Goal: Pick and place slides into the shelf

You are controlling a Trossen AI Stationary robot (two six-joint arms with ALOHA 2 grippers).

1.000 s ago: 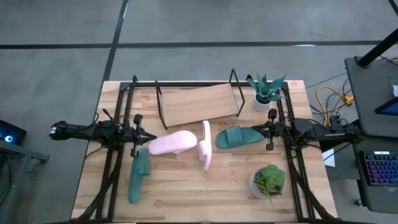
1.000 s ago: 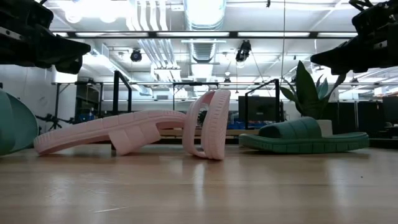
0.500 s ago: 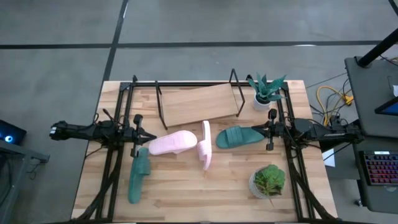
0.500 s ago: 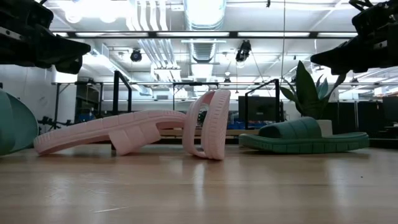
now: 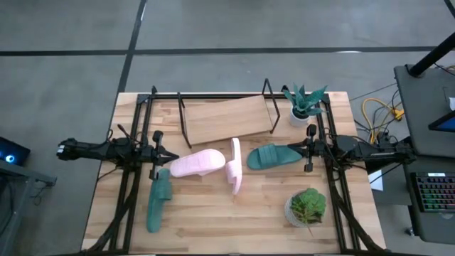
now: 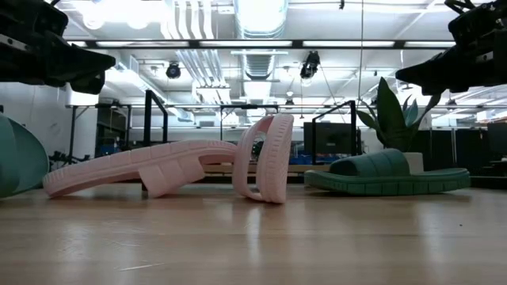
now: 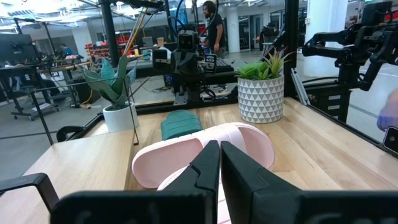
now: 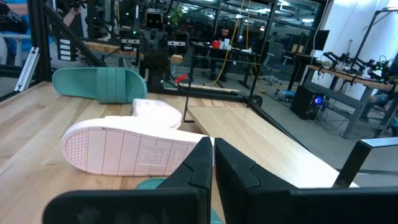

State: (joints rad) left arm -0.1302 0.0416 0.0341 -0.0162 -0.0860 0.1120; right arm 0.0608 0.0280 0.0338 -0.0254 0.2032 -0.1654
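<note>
Two pale pink slides lie mid-table. One [image 5: 197, 163] is sole-up, with one end raised toward the other [image 5: 234, 166], which stands on its side edge [image 6: 269, 170]. A teal slide [image 5: 274, 155] lies flat on its sole to the right. Another teal slide [image 5: 158, 199] is at the near left. The shelf [image 5: 224, 117], a black wire rack with a slanted wooden board, stands at the far edge. My left gripper [image 5: 173, 157] is shut and hovers beside the flat pink slide [image 7: 205, 152]. My right gripper [image 5: 290, 148] is shut and hovers over the right teal slide [image 8: 155, 183].
A spiky plant in a white pot [image 5: 304, 105] stands at the far right, next to the shelf. A bushy plant in a patterned pot [image 5: 307, 206] is at the near right. Black arm-mount frames [image 5: 131, 185] run along both sides. Bare wood [image 5: 227, 220] lies along the near edge.
</note>
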